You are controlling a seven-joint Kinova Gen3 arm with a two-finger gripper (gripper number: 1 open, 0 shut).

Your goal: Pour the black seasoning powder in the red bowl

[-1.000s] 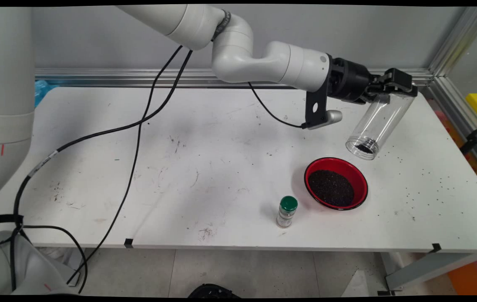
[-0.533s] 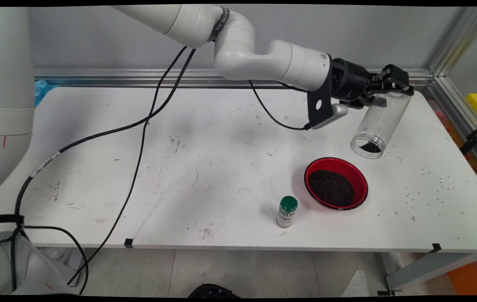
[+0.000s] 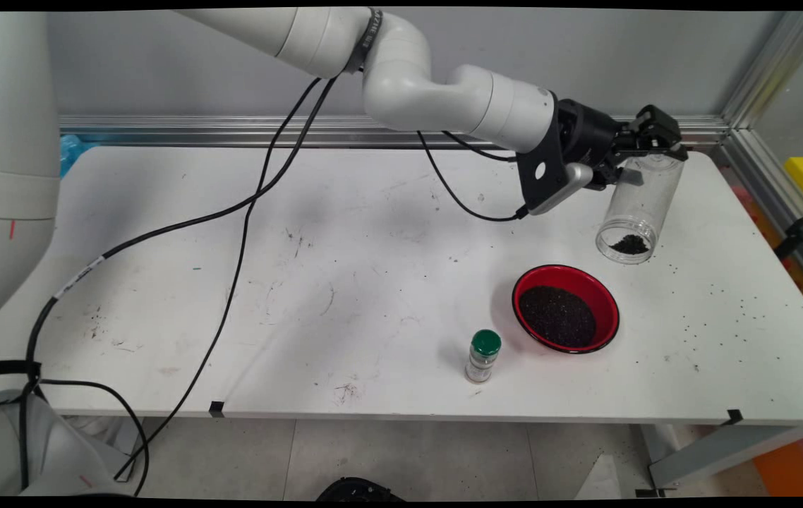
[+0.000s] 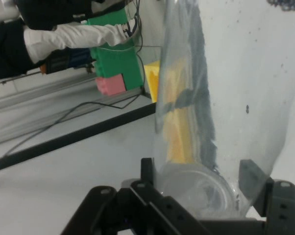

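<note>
My black gripper [image 3: 655, 144] is shut on the closed end of a clear plastic jar [image 3: 640, 204] at the table's far right. The jar is held on its side, mouth toward the front, with a small heap of dark grains [image 3: 630, 245] at its mouth. Below and to the left of it, a red bowl [image 3: 565, 308] full of the same dark grains sits on the white table [image 3: 345, 282]. A small spice bottle with a green cap [image 3: 483, 355] stands left of the bowl. In the hand view the jar [image 4: 206, 112] fills the space between the fingers [image 4: 253, 178].
Loose dark grains [image 3: 726, 310] are scattered on the table right of the bowl. Black cables [image 3: 239, 212] hang from the arm over the table's left half. An aluminium frame rail [image 3: 761, 162] runs along the back and right edge.
The jar has swung to point more nearly straight to the front, and the gripper has shifted slightly left and back. The grains stay at the jar's mouth.
</note>
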